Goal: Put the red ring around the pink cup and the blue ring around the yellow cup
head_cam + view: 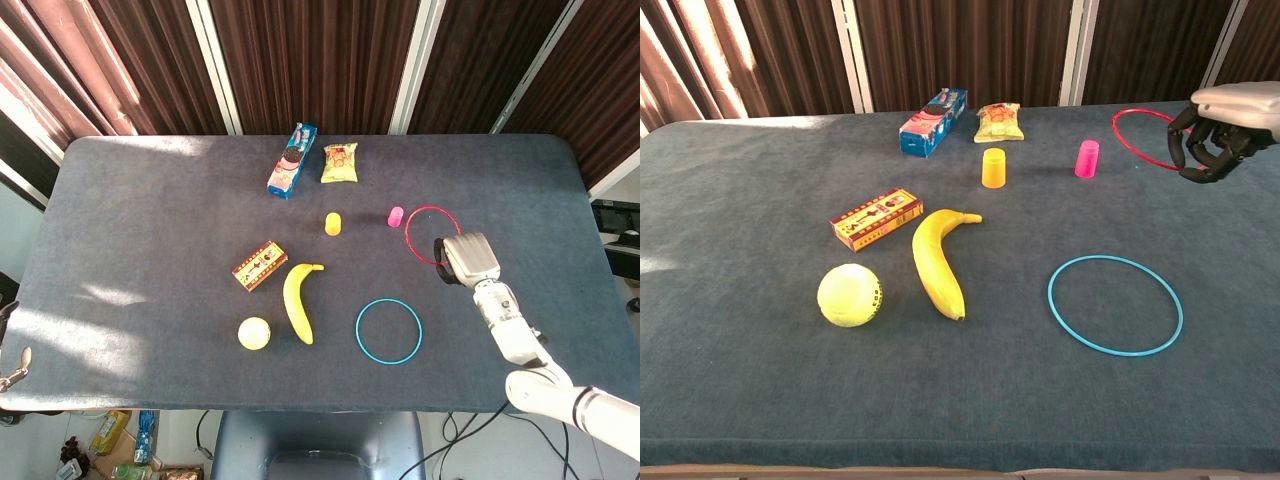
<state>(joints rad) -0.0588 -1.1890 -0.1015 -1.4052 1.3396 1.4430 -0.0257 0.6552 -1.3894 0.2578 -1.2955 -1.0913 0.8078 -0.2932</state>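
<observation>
Dark blue felt table: the right hand has its fingers curled around the thin red plastic ring, holding it up just right of the small pink cup. Thin blue ring lies flat, well apart from the yellow cup.

Lab-like room: cloth-covered table before brown curtains.

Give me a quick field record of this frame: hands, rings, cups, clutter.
right hand: holds red ring, lifted, just right of pink cup
left hand: idle, open, at far left edge
red ring: not yet around pink cup
blue ring: flat on table, apart from yellow cup
clutter: banana, yellow ball, small box, cookie pack, snack bag
</observation>
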